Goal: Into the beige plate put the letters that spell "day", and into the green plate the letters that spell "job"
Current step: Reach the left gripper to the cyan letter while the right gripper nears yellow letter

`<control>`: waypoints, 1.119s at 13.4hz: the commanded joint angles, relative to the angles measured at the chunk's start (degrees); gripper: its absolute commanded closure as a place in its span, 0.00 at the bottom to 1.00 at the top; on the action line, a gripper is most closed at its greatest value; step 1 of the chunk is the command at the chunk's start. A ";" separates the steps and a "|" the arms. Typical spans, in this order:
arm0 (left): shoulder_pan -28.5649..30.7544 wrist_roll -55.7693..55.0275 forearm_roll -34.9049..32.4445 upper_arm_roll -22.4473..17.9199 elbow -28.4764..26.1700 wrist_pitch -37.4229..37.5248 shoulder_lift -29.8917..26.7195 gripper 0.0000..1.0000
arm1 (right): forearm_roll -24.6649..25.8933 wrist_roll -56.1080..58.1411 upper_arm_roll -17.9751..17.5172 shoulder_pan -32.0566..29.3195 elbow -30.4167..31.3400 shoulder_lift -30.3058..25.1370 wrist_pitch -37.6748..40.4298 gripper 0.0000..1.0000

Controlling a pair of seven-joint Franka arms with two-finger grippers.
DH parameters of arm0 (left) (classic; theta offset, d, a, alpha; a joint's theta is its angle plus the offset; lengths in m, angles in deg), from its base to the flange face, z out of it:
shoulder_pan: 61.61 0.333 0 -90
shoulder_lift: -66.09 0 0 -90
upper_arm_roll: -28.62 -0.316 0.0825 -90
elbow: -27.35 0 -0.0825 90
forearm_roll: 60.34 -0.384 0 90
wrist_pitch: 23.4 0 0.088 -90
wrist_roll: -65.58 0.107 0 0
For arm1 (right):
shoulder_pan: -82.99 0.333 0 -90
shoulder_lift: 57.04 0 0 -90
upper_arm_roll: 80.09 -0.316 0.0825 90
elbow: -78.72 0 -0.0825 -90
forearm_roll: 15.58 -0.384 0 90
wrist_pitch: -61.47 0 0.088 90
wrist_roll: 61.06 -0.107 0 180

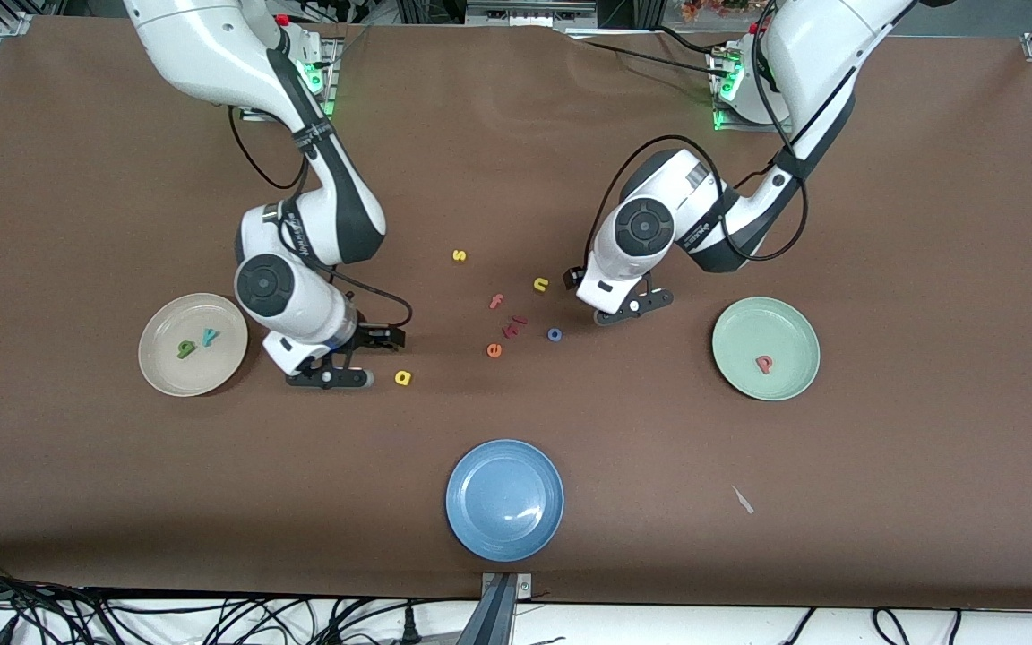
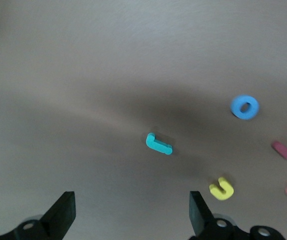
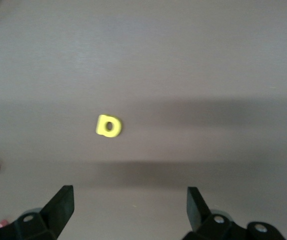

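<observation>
- With both grippers spread wide and holding nothing, I have two picks to set up: the yellow a for the right arm and the teal j for the left.
- Already sorted: the green d and teal y lie in the beige plate at the right arm's end of the table, and the pink b lies in the green plate at the left arm's end.
- My right gripper hovers well above the table to the side of the yellow a, between it and the beige plate. In the right wrist view the letter sits off-centre between the fingers, so I would slide over until it is centred, then drop straight down.
- My left gripper hovers over the loose cluster mid-table. Its wrist view shows the teal j roughly between the fingers, with the yellow n close to one finger.
- I judge that n the main risk: I would turn the wrist to close across the j's thin stroke and keep the n outside.
- After that the blue o remains, near the orange e and pink f.
- These foam pieces are thin, so I would go right down to the table before closing.
</observation>
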 commanded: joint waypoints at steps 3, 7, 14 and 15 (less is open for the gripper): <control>-2.32 -31.76 -1.68 -0.30 0.36 -0.88 2.50 0.00 | -0.59 -9.45 -0.33 0.71 -11.16 9.32 1.06 0.00; -2.07 -42.88 -2.82 -1.27 -0.69 -11.06 4.52 0.00 | -0.41 -13.34 -0.16 0.71 -15.39 13.28 0.97 0.00; -2.51 -44.29 -2.74 -3.56 -3.50 -18.11 6.10 0.46 | -0.50 -14.14 -0.07 0.09 -15.83 14.78 0.53 0.08; -2.51 -44.39 -2.74 -3.56 -3.50 -18.11 6.19 0.54 | -0.50 -14.22 -0.07 0.09 -15.84 14.87 0.45 0.10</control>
